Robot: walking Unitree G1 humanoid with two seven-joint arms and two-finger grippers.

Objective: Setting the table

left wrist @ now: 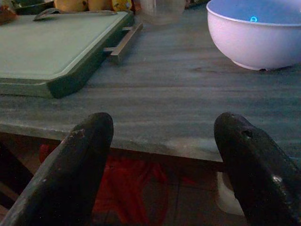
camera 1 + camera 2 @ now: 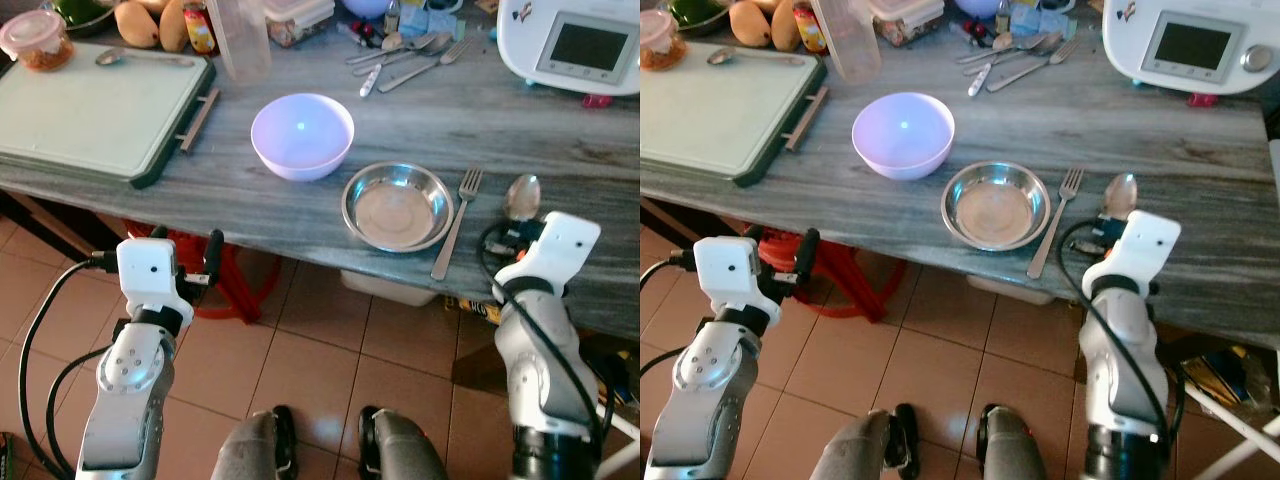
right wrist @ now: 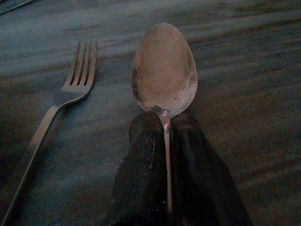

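The right gripper has its two black fingers squeezed tight on the handle of a spoon, which lies on the gray table just beside a fork and a metal bowl. The left gripper hangs just in front of the table edge with its fingers wide apart, near a purple bowl.

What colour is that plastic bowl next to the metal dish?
The bowl is pale lilac, clearest in the left eye view.

A home kitchen: cluttered gray table, cutlery, tiled floor.
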